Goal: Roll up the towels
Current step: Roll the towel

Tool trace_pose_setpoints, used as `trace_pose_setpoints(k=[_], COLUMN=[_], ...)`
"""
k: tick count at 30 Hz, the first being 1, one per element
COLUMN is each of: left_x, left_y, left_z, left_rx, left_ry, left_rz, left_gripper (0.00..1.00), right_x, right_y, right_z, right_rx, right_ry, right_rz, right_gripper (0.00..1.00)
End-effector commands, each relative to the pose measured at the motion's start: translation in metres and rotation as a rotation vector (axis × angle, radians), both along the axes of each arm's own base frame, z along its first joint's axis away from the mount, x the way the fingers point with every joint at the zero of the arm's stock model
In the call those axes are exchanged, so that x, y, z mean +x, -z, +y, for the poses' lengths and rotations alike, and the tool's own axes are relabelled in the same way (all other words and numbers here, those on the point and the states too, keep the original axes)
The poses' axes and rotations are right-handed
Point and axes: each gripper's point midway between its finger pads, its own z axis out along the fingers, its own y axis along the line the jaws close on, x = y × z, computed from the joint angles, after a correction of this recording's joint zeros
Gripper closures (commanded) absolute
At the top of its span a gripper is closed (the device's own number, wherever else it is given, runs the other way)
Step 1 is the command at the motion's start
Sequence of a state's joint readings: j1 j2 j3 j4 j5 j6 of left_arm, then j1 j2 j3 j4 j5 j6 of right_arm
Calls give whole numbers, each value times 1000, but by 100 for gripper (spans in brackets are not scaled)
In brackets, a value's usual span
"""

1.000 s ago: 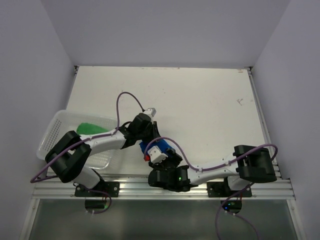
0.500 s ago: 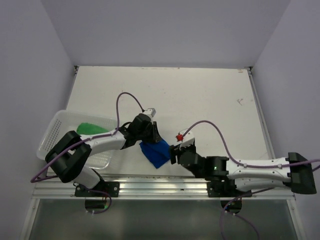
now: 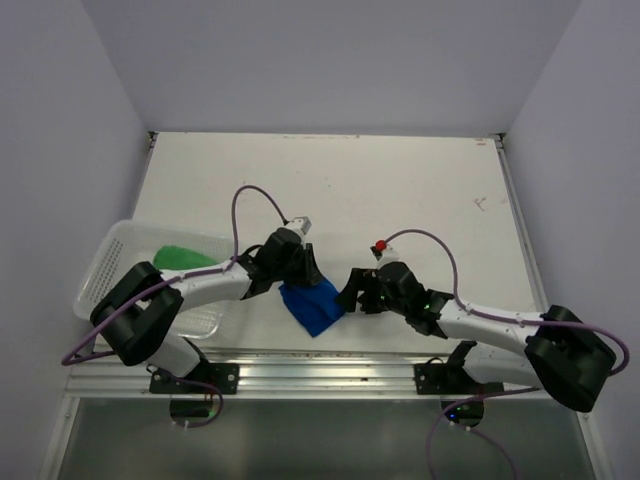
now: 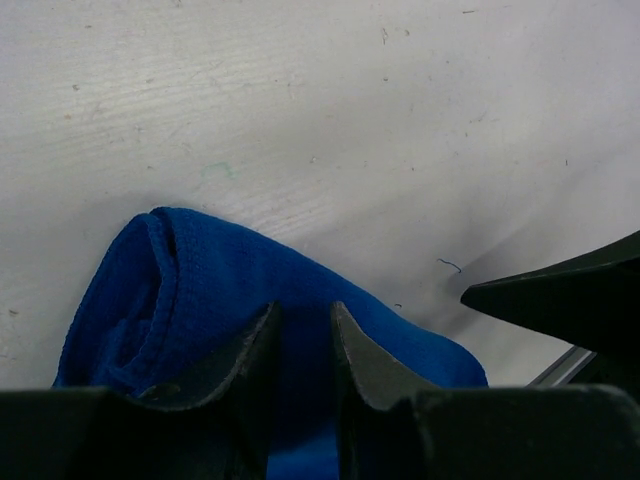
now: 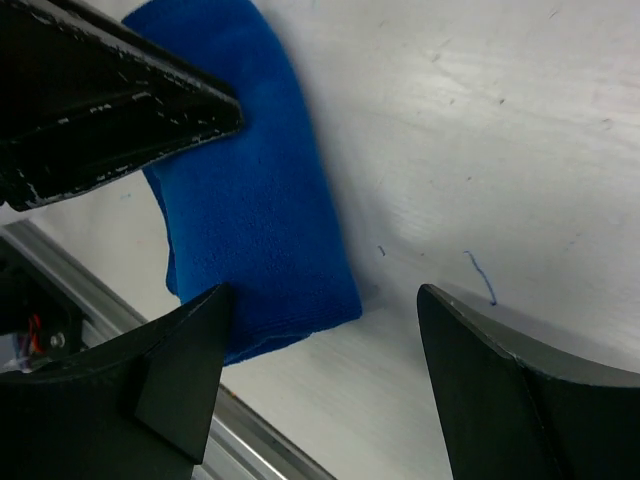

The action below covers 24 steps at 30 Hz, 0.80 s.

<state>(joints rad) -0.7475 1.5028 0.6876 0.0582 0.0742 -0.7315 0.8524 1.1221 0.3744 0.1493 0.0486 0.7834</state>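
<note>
The royal blue towel (image 3: 312,304) lies folded into a thick bundle near the table's front edge. My left gripper (image 3: 305,270) rests on its far left end; its narrow jaws (image 4: 303,310) are closed on blue cloth (image 4: 200,270). My right gripper (image 3: 352,292) sits low just right of the towel, open wide (image 5: 325,290), with the towel's near corner (image 5: 250,220) by its left finger and nothing held. The bright green towel (image 3: 180,256) lies in the white basket (image 3: 108,262) at the left.
The aluminium rail (image 3: 330,368) runs along the front edge just below the blue towel. The left arm's purple cable (image 3: 250,192) loops above its wrist. A dark finger of the right gripper (image 4: 570,300) shows at the right of the left wrist view.
The right arm has swung out from above the towel by the front edge and now lies low to the towel's right, jaws wider. The left gripper has stayed put on the towel.
</note>
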Motion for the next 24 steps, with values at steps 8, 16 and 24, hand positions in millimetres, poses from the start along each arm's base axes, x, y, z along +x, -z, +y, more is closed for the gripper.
trace_pose_setpoints(k=[8,16,24], left_x=[-11,-13,-7], left_y=[16,21,13], left_z=[17,20,20], left_rx=[34,20,28], left_ry=[-54,-107,-122], left_rz=[37,49,24], left_gripper=[70,70,69], right_x=[-14,-15,-14], right_y=[0,-2,-3], right_z=[37,40,42], right_rx=[205,200,188], right_ry=[-101,-120,-147], right_rz=[114,114,98], right_gripper=[27,57,88])
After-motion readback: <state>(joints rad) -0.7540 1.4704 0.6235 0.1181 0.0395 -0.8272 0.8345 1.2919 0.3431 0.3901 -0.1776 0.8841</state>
